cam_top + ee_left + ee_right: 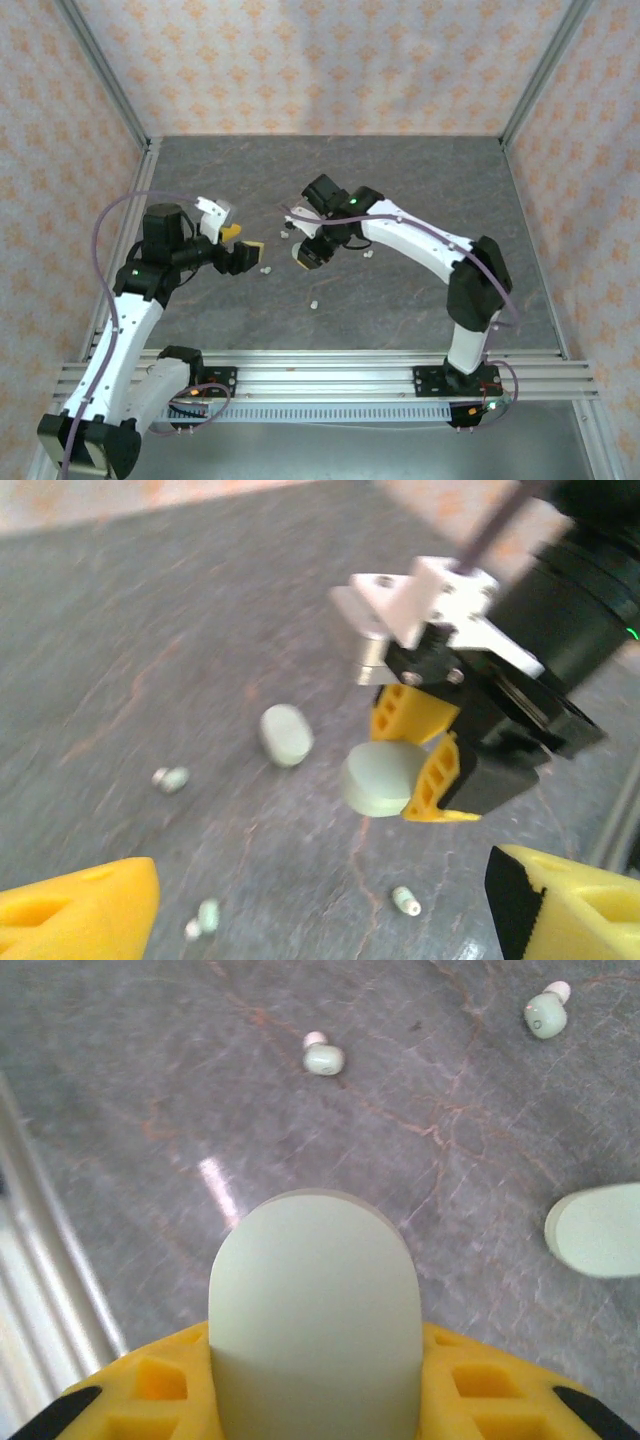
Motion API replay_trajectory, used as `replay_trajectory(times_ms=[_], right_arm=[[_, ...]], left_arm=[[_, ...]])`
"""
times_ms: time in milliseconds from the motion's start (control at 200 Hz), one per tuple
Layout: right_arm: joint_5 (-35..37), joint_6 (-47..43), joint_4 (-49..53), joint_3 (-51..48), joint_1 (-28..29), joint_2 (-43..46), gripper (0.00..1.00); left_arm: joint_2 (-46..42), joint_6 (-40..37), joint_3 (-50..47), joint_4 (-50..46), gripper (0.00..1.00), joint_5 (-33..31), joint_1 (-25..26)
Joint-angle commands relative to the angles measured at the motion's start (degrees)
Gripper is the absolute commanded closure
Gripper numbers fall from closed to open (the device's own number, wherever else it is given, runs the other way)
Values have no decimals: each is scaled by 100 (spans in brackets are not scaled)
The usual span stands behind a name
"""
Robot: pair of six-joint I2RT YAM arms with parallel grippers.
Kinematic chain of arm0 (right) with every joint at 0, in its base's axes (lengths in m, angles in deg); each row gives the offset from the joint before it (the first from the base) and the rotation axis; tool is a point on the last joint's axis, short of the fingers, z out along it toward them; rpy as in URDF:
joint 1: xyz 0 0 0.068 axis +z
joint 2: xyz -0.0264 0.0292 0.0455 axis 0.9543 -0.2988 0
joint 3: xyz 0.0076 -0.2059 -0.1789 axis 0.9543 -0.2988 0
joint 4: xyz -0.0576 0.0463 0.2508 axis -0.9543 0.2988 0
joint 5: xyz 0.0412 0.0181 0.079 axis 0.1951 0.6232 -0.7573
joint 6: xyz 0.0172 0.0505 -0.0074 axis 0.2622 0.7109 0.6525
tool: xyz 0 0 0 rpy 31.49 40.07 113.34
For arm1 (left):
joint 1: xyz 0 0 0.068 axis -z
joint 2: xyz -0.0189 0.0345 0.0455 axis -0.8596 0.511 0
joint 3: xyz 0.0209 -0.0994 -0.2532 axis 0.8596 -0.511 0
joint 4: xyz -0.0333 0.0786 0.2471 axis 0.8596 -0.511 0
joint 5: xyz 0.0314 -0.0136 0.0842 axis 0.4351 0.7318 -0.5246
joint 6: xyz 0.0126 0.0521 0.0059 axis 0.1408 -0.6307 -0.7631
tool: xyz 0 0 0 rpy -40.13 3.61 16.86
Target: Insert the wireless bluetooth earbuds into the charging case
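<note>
Charging case (315,1310) was pinched by your right gripper (405,770); left gripper (320,880) stood open.
Earbuds (324,1057) lay upper frame; smooth case could slip.

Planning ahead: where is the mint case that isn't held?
In the left wrist view the loose case lies on the table, close beside the right gripper, which grips the other case.

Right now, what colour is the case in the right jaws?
Pale mint green, plain. The case shows best in the right wrist view.
</note>
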Motion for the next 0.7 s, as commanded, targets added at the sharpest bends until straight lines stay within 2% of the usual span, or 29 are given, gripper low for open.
replay_trajectory(times_ms=[0, 75, 140, 235, 395, 475, 550, 696], right_arm=[[-559, -324, 878, 295, -4, 526, 67], [-789, -377, 1194, 478, -69, 688, 67], [-758, -413, 1475, 700, -98, 767, 67], [-304, -455, 1454, 728, -98, 1029, 67], [125, -831, 376, -284, -98, 1981, 66], [244, -801, -185, -666, -98, 2362, 64], [365, -743, -467, -777, -98, 2516, 62], [588, -763, -537, -698, -98, 2492, 62]], left_arm=[[-41, -1447, 141, -33, 17, 694, 426], [-10, -1759, 346, -152, 18, 345, 834], [65, -1608, 464, 10, 18, 237, 1070], [373, -561, 708, 420, 17, 425, 1120], [1220, 1494, 1452, 192, 20, 349, 1138], [1595, 2234, 1799, -85, 24, 297, 1244], [1865, 2830, 2109, -458, 26, -63, 1419], [2162, 3981, 2259, -237, 32, -55, 1756]])
